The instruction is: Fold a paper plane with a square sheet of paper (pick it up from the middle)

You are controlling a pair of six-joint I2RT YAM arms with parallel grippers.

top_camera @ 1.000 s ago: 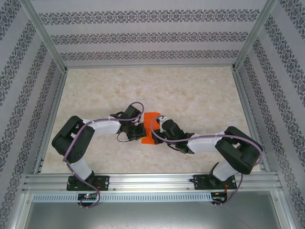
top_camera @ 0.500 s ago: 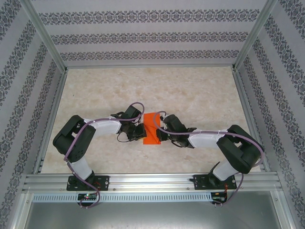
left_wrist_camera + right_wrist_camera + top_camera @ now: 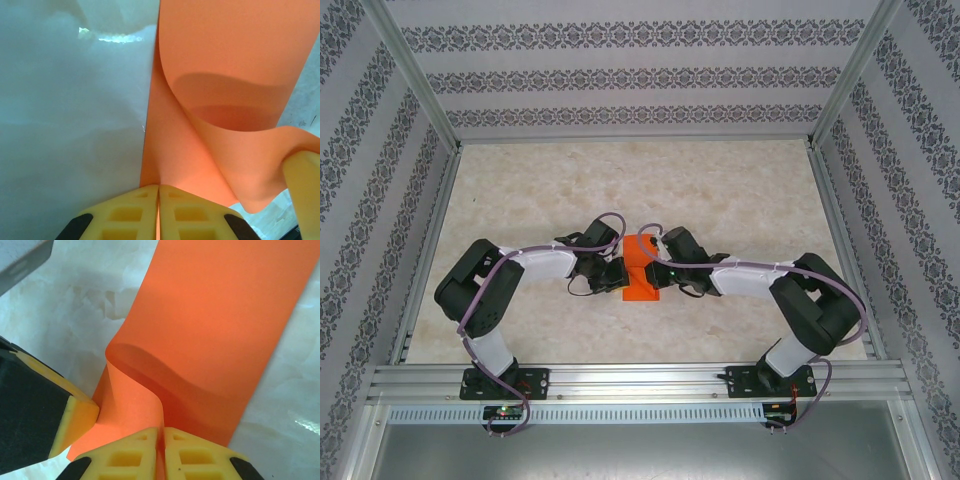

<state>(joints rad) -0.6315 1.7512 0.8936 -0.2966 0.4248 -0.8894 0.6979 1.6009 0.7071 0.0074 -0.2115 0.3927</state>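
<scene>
2 grips: left claw (image 3: 159, 186) and right claw (image 3: 163, 429) each clamp the orange paper sheet (image 3: 225, 315), seemingly thin, limp, crease-prone; best pinched at edges.

The left gripper (image 3: 159, 190) pinches the bottom of the orange paper (image 3: 225, 50), its yellow fingers pressed together. The paper bends in a big curl. Another yellow finger (image 3: 302, 185) touches the paper's right side. The pale table (image 3: 65, 125) lies left of the paper.

Ahead of the left gripper (image 3: 159, 195) the orange paper (image 3: 225, 60) is cut off by the top edge. Left of the right gripper (image 3: 162, 435), a yellow finger (image 3: 79, 416) is cut by the picture's edge.
</scene>
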